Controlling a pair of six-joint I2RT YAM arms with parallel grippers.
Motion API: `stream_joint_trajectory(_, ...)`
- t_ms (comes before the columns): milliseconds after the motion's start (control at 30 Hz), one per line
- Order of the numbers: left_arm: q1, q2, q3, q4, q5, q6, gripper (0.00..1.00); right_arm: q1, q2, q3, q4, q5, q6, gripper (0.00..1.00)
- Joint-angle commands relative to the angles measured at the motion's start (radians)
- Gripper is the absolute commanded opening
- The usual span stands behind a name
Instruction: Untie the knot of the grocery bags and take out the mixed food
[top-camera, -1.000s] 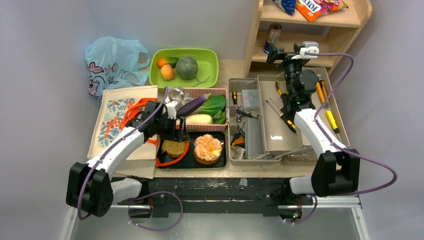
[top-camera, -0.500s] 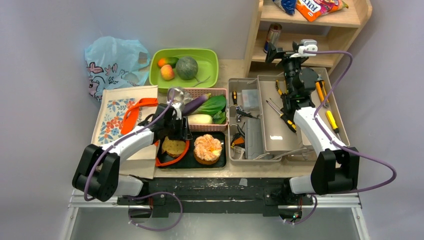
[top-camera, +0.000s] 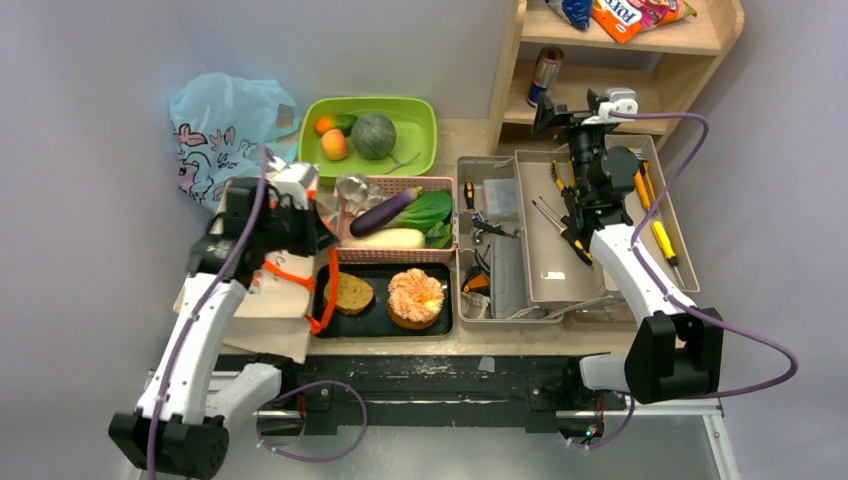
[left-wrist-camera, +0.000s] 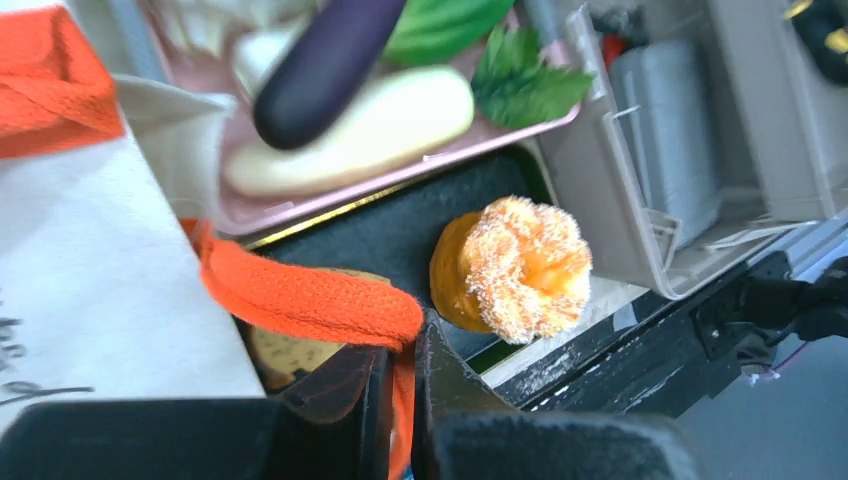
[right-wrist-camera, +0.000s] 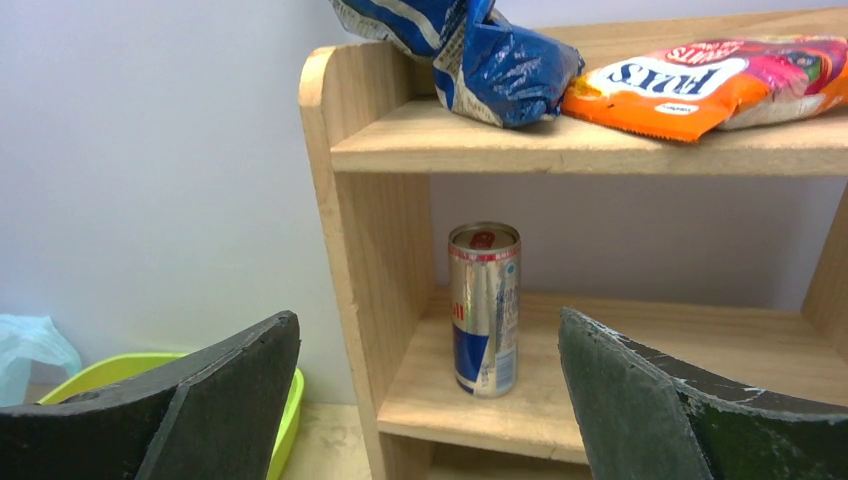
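My left gripper (left-wrist-camera: 402, 360) is shut on the orange handle (left-wrist-camera: 310, 300) of the beige canvas tote (top-camera: 250, 300) and holds it up over the black tray (top-camera: 435, 322). On that tray lie the orange-topped pastry (left-wrist-camera: 520, 265) and a brown bread slice (top-camera: 350, 293). The crumpled light-blue bag (top-camera: 225, 125) sits at the back left; I cannot make out its knot. The eggplant (left-wrist-camera: 325, 65), radish (left-wrist-camera: 370, 125) and greens (top-camera: 428, 210) fill the pink basket (top-camera: 440, 253). My right gripper (right-wrist-camera: 430, 400) is open, facing the drink can (right-wrist-camera: 484, 308) on the wooden shelf.
A green tray (top-camera: 420, 150) at the back holds an orange, a peach and a melon (top-camera: 373, 135). A blue snack pack (right-wrist-camera: 490, 50) and an orange snack packet (right-wrist-camera: 700, 85) lie on the top shelf. The grey toolbox (top-camera: 560, 250) with tools stands open at right.
My left gripper has shut on the orange handle and swung back to the left, dragging the handle off the bread slice and bunching the tote. The right arm has barely moved.
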Motion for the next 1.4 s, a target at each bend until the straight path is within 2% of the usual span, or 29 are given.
stream_joint_trajectory(0, 0.176, -0.01, 0.257, -0.367, 0.166, 0.293, 0.0, 0.002, -0.039, -0.048, 0.041, -0.016, -0.001, 0.99)
stream_joint_trajectory(133, 0.394, 0.073, 0.472, -0.562, 0.175, 0.452, 0.0, 0.002, -0.042, -0.062, 0.035, -0.016, 0.016, 0.99)
stream_joint_trajectory(233, 0.533, 0.138, 0.587, -0.628, 0.143, 0.575, 0.0, 0.002, -0.037, -0.062, 0.033, -0.02, 0.023, 0.99)
stream_joint_trajectory(300, 0.653, 0.208, 0.682, -0.665, 0.198, 0.637, 0.0, 0.002, -0.029, -0.057, 0.034, -0.021, 0.024, 0.99)
stream_joint_trajectory(367, 0.748, 0.298, 0.853, -0.764, 0.298, 0.701, 0.0, 0.002, -0.02, -0.048, 0.031, -0.022, 0.026, 0.99)
stream_joint_trajectory(433, 0.753, 0.388, 1.006, -0.9, 0.375, 0.788, 0.0, 0.002, -0.012, -0.043, 0.03, -0.022, 0.03, 0.99)
stream_joint_trajectory(500, 0.753, 0.425, 1.078, -0.949, 0.426, 0.805, 0.0, 0.003, -0.005, -0.04, 0.03, -0.022, 0.036, 0.99)
stream_joint_trajectory(633, 0.754, 0.403, 1.052, -0.869, 0.381, 0.749, 0.0, 0.007, 0.003, -0.041, 0.032, -0.022, 0.039, 0.99)
stream_joint_trajectory(733, 0.756, 0.394, 0.973, -0.779, 0.299, 0.685, 0.0, 0.009, 0.006, -0.043, 0.033, -0.021, 0.041, 0.99)
stream_joint_trajectory(767, 0.756, 0.395, 0.94, -0.755, 0.265, 0.674, 0.03, 0.009, 0.007, -0.043, 0.033, -0.022, 0.041, 0.99)
stream_joint_trajectory(833, 0.756, 0.394, 0.884, -0.713, 0.196, 0.651, 0.29, 0.011, 0.008, -0.042, 0.03, -0.022, 0.042, 0.99)
stream_joint_trajectory(867, 0.756, 0.392, 0.862, -0.683, 0.138, 0.63, 0.38, 0.011, 0.006, -0.042, 0.025, -0.032, 0.042, 0.99)
stream_joint_trajectory(1033, 0.771, 0.365, 0.836, -0.556, -0.01, 0.558, 0.62, 0.013, -0.013, -0.054, 0.002, -0.06, 0.044, 0.99)
stream_joint_trajectory(1067, 0.771, 0.345, 0.84, -0.498, -0.079, 0.544, 0.78, 0.013, -0.021, -0.058, -0.003, -0.066, 0.047, 0.99)
stream_joint_trajectory(1100, 0.771, 0.335, 0.838, -0.471, -0.111, 0.538, 0.85, 0.013, -0.023, -0.059, -0.006, -0.07, 0.046, 0.99)
stream_joint_trajectory(1133, 0.772, 0.321, 0.833, -0.443, -0.147, 0.531, 0.97, 0.015, -0.026, -0.06, -0.01, -0.072, 0.046, 0.99)
stream_joint_trajectory(1167, 0.772, 0.31, 0.833, -0.416, -0.179, 0.531, 1.0, 0.015, -0.029, -0.059, -0.014, -0.076, 0.046, 0.99)
stream_joint_trajectory(1367, 0.774, 0.317, 0.923, -0.324, -0.405, 0.544, 1.0, 0.018, -0.051, -0.066, -0.044, -0.112, 0.043, 0.99)
